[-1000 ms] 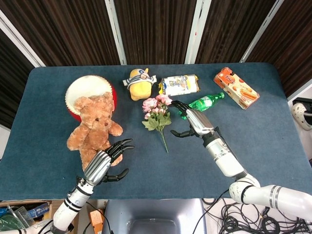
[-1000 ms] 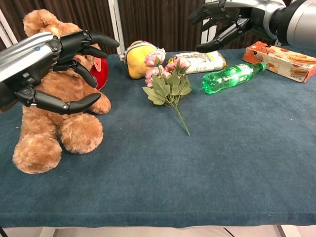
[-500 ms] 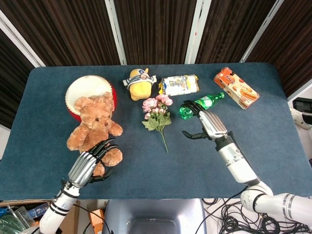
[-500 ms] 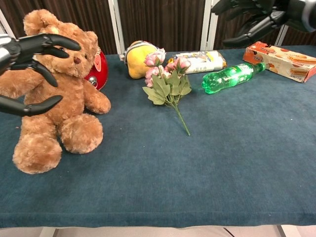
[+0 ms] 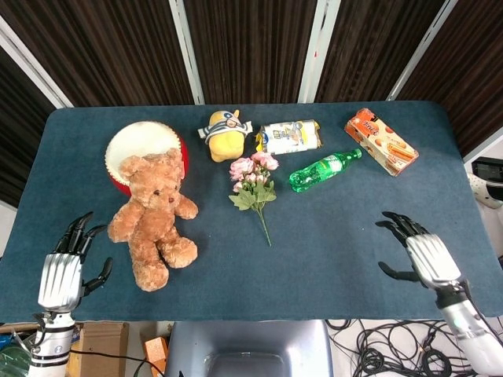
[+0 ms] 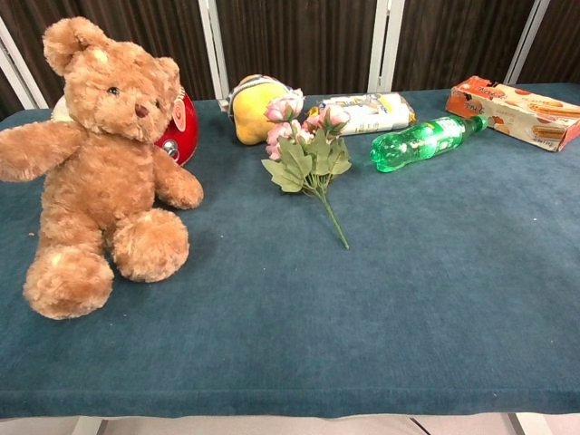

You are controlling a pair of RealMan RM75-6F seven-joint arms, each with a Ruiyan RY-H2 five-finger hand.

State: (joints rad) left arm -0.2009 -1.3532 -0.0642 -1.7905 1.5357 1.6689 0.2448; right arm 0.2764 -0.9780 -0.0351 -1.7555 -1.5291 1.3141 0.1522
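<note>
My left hand hangs open at the table's near left edge, fingers spread, holding nothing; the brown teddy bear sits just to its right. My right hand is open over the near right part of the table, apart from every object. A bunch of pink flowers lies in the middle, and a green bottle lies on its side beyond it. Neither hand shows in the chest view.
A red and white drum stands behind the bear. A yellow plush toy, a snack packet and an orange biscuit box line the back of the blue table.
Both hands have pulled back toward the near edge: the left away from the bear, the right away from the bottle and flowers. Both have left the chest view.
</note>
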